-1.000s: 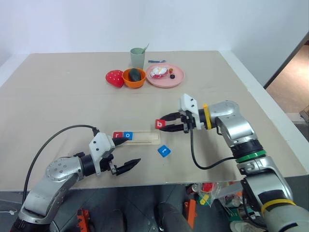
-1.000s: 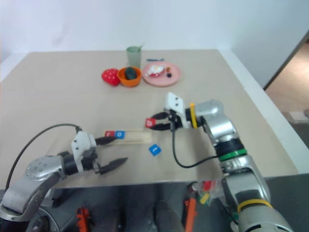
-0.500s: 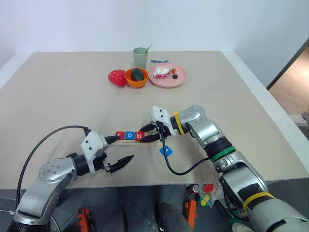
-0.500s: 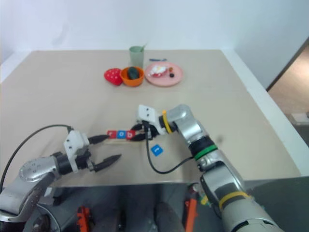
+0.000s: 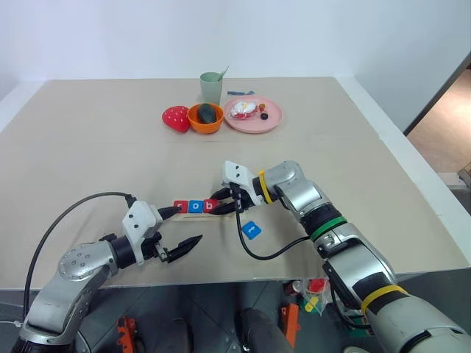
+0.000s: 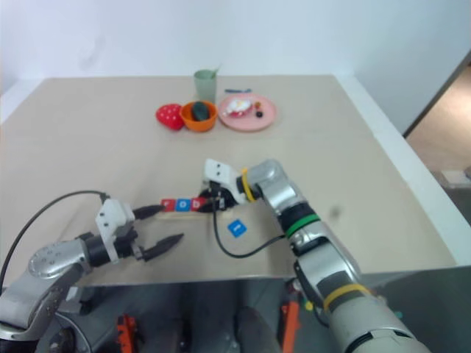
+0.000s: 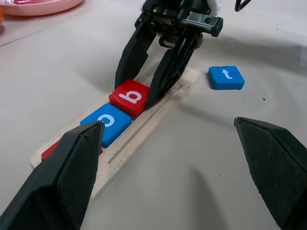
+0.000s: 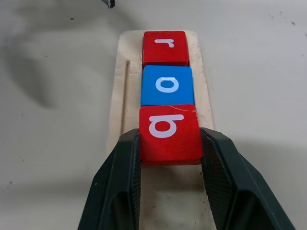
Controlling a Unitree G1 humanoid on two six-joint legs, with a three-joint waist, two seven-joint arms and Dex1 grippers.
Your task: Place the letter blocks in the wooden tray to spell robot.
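The wooden tray point(image 8: 120, 91) lies near the table's front, left of centre, and three letter blocks sit in it in a row. They are a red r point(image 8: 165, 47), a blue o point(image 8: 166, 85) and a red b point(image 8: 169, 132). My right gripper point(image 5: 221, 207) reaches in from the right, shut on the b block, with one finger point(image 8: 122, 172) on each side of it. The b touches the o. A blue t block point(image 5: 251, 230) lies on the table just in front of the tray's right end. My left gripper point(image 5: 188, 224) is open and empty, in front of the tray's left end.
At the back of the table stand a pink plate point(image 5: 252, 115), an orange bowl point(image 5: 204, 118), a green cup point(image 5: 211, 86) and a red strawberry toy point(image 5: 175, 118). Black cables hang from both wrists. The table's front edge is close in front of my left gripper.
My right gripper carried the red b block leftward and down into the tray, beside the blue o. The left gripper stayed open and about where it was.
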